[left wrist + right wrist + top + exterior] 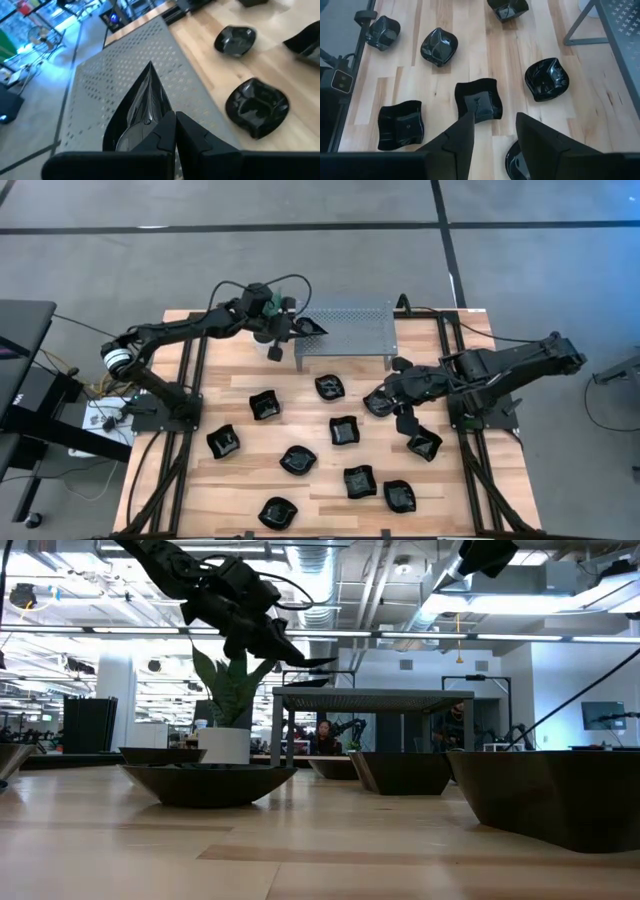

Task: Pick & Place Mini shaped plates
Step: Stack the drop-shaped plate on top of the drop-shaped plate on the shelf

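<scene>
Several mini shaped plates, glossy and black, lie scattered on the wooden table (240, 480), such as a square one (343, 430) and a round wavy one (298, 460). My left gripper (292, 328) is shut on a leaf-shaped plate (142, 105), held over the left end of the grey perforated rack (350, 330). My right gripper (492, 132) hangs open above the table's right middle, touching nothing. A square plate (479, 100) lies just beyond its fingertips, and another plate (511, 161) lies partly under them. My left gripper pinches the leaf-shaped plate at its wide end (150, 131) between its two fingers. The fingers come slanting down from the table's left side. The plate's pointed tip (150, 66) points away from the fingers, and the plate hangs clear above the rack's top (360, 694).
A small white pot (224, 745) with a green plant (232, 680) stands beside the rack's near left leg, below my left gripper. The rack stands at the table's far edge. Black arm frames run along both side edges of the table.
</scene>
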Controlling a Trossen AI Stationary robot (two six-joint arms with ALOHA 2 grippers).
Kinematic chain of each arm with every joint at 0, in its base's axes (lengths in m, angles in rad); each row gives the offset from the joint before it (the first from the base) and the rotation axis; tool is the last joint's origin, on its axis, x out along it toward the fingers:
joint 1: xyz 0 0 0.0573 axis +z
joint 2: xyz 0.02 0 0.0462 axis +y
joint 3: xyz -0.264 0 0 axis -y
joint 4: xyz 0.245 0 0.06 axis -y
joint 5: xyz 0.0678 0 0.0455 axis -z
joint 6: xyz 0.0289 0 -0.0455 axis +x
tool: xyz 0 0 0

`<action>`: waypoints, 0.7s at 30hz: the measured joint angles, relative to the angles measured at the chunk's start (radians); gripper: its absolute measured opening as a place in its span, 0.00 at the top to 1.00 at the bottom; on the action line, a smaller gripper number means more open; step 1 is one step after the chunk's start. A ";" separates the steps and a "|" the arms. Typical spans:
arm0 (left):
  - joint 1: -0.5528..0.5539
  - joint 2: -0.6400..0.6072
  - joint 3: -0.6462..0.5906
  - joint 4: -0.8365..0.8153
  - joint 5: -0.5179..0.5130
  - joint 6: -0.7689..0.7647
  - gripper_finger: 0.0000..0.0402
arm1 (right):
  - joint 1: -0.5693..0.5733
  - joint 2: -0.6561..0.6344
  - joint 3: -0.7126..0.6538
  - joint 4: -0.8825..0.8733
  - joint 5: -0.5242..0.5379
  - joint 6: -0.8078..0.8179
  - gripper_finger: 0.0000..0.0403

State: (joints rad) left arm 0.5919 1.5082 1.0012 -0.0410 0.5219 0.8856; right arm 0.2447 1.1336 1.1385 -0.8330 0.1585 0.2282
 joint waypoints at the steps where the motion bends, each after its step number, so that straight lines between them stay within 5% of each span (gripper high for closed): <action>1: 0.002 0.000 0.000 0.000 -0.015 0.000 0.98 | 0.000 0.000 0.000 0.000 0.000 0.000 0.65; 21: 0.003 0.014 0.000 -0.063 -0.111 -0.052 0.98 | 0.003 0.000 0.000 0.000 -0.003 0.001 0.64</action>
State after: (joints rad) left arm 0.5953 1.5227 1.0012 -0.1043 0.4110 0.8337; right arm 0.2481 1.1339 1.1385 -0.8330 0.1551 0.2287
